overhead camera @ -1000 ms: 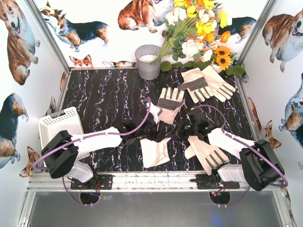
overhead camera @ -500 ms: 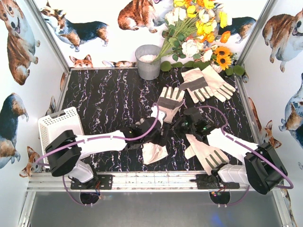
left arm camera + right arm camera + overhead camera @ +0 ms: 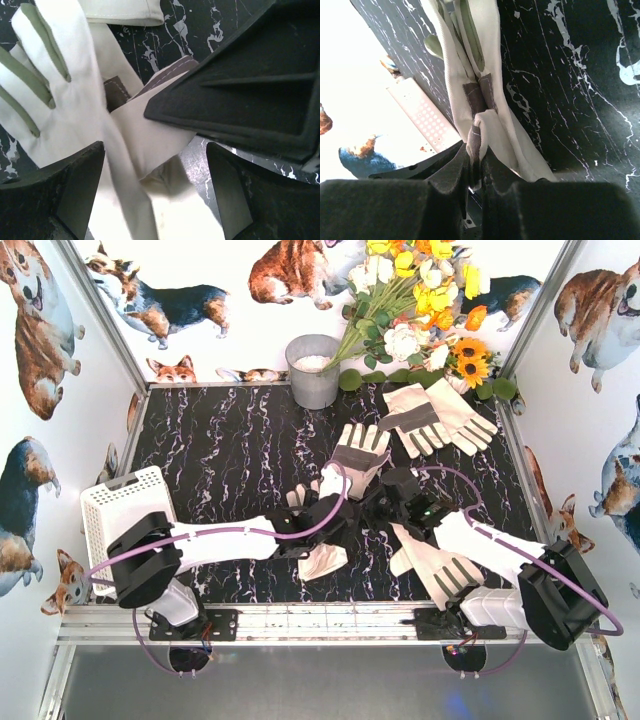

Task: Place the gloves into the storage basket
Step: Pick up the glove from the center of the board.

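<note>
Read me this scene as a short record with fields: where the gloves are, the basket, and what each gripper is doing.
gloves: five seen from above, all on the black table
back-right pair: touching, near the flowers
front glove: flat, by the right arm
storage basket: left edge, no glove seen inside
left gripper: open, over the crumpled glove
right gripper: shut on the pinched glove
</note>
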Tool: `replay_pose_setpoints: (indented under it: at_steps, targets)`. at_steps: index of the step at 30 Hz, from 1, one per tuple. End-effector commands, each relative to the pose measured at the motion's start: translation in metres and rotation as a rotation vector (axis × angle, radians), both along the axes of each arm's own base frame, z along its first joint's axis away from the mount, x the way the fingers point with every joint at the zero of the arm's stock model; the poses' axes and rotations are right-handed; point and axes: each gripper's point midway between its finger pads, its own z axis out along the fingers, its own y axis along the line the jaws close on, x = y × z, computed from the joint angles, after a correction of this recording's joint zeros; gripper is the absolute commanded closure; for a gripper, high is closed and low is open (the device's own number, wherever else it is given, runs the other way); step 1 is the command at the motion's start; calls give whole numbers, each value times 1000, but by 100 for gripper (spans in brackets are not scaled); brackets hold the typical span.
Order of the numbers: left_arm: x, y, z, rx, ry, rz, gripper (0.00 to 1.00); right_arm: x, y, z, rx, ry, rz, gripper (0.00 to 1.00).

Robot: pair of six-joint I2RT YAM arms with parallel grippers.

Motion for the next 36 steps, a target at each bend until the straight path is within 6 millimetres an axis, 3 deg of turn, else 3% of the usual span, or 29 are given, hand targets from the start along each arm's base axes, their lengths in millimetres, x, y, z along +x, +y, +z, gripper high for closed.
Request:
replay_pose_setpoints:
  at_steps: [1, 8, 13, 21, 28, 31, 36]
  targets:
    - [4, -8, 1, 21, -17, 19, 23, 27, 13, 43, 91, -101, -76, 100]
    - [9, 3, -7, 111, -48, 45, 27, 28, 15, 47, 124, -89, -92, 100]
    - [12, 9, -6, 195, -87, 55, 37, 28, 17, 45, 133, -80, -89, 100]
    - [9, 17, -3, 374, -186, 43, 66, 26, 18, 36, 138, -55, -91, 100]
    - [6, 28, -5, 412, -198, 64, 82, 25, 17, 30, 126, -50, -84, 100]
    - [8, 31, -4, 431, -219, 73, 81, 24, 19, 29, 121, -50, -65, 100]
    - [13, 32, -1, 444, -250, 88, 65, 25, 24, 27, 128, -45, -44, 100]
